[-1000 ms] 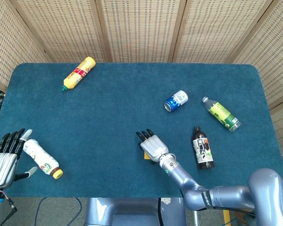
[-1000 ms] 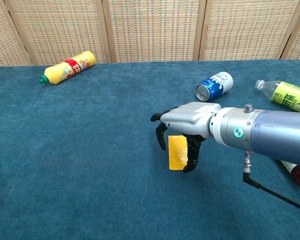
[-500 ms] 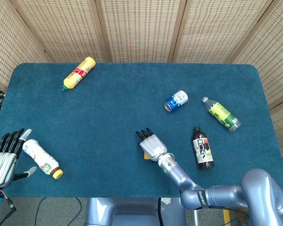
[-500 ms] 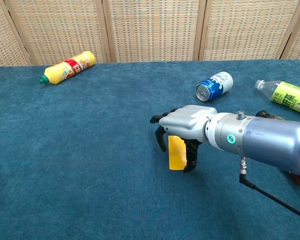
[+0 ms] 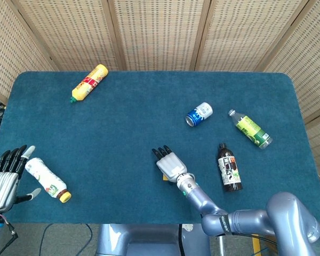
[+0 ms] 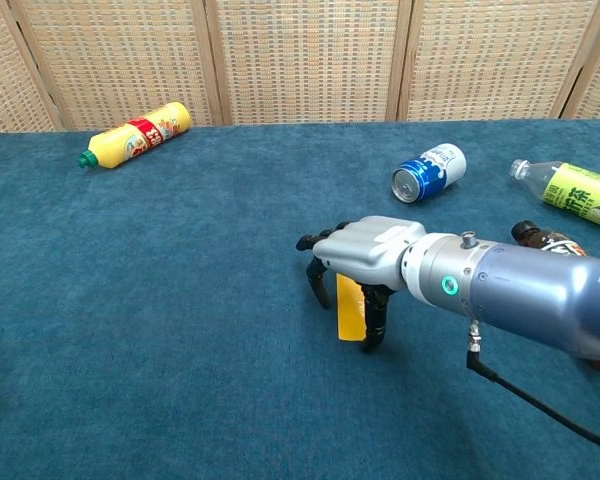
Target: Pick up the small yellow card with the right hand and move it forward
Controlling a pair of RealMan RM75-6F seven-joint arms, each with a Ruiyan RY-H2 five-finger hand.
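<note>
The small yellow card (image 6: pixel 349 307) lies flat on the blue table cloth, and only a sliver of the card (image 5: pixel 164 177) shows in the head view. My right hand (image 6: pixel 365 256) arches over it, fingers curled down at its left edge and the thumb against its right edge, not gripping it. From above, the right hand (image 5: pixel 168 163) lies near the table's front centre, covering most of the card. At the front left corner my left hand (image 5: pixel 4 178) is held open with fingers spread, holding nothing.
A white bottle (image 5: pixel 47 180) lies just right of the left hand. A yellow bottle (image 5: pixel 89 82) lies at the back left. A blue can (image 5: pixel 199 114), a green-labelled bottle (image 5: pixel 250 128) and a dark bottle (image 5: pixel 229 167) lie to the right of the right hand.
The right hand has closed in on the card and shifted slightly left; the card looks narrower, more covered by the hand. The left hand has not moved.
</note>
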